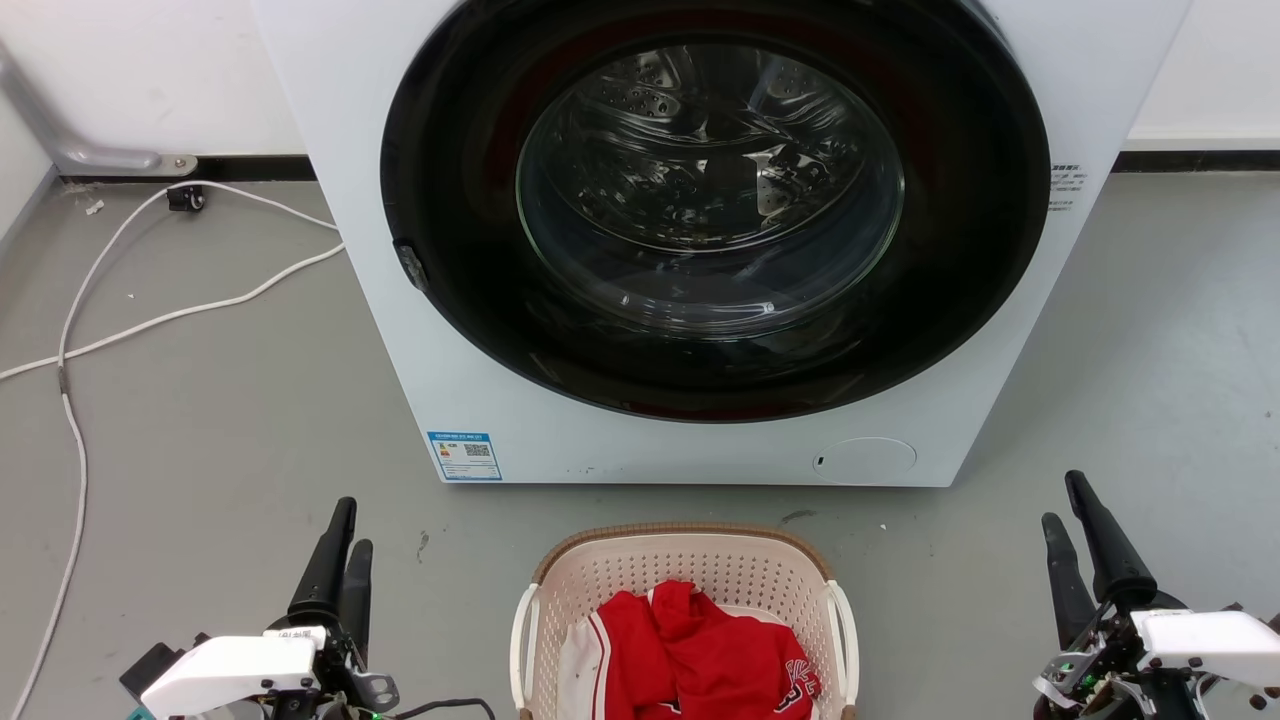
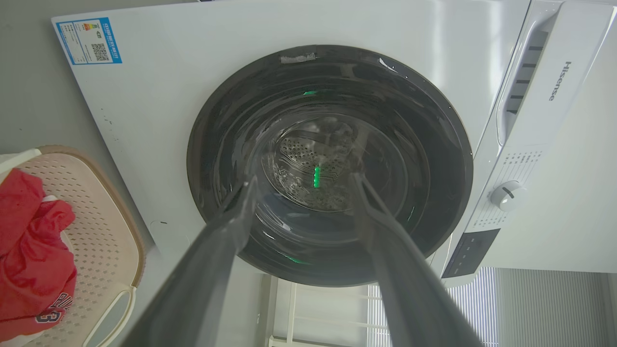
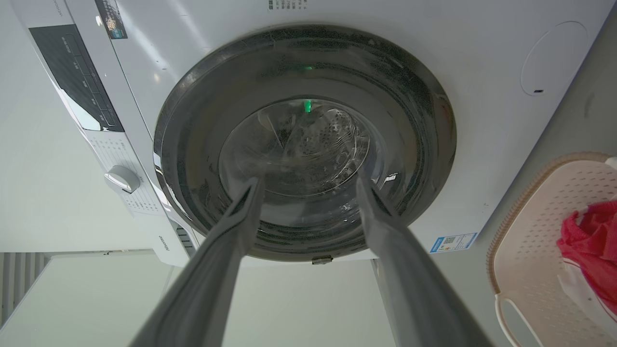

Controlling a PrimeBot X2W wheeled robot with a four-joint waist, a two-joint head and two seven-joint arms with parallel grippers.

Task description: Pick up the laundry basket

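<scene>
Head view, read from the left: white cable [image 1: 100, 262] snaking over the grey floor [image 1: 200, 420] at the far left, well apart from the rest. Next, at the lower left, left hand [image 1: 352, 525], with two long dark fingers pointing up the picture toward the washing machine [image 1: 350, 150]. Stands off to the left of the laundry basket [image 1: 690, 565], not touching it. Seen along those fingers in the left wrist view, spread wide, with the machine's round dark door [image 1: 710, 200] showing through the gap; grips nothing.

Further right, blue label [image 1: 464, 455] stuck low on the machine's white front, then the glass door with a steel drum behind it.

Below the door, in the middle of the bottom edge, laundry basket resting on the floor: cream, perforated walls, brown woven-look rim, a white handle on each side. Sits near the machine's front with a strip of bare floor between, and is cut off by the picture's lower edge. Inside, red garment [image 1: 700, 650] heaped over a white cloth [image 1: 578, 650].

Last, at the lower right, right hand [image 1: 1062, 500], fingers pointing up and leaning slightly left, clear of the basket's right handle. In the right wrist view, parted just as wide, holding nothing, with the basket at that view's right edge.
</scene>
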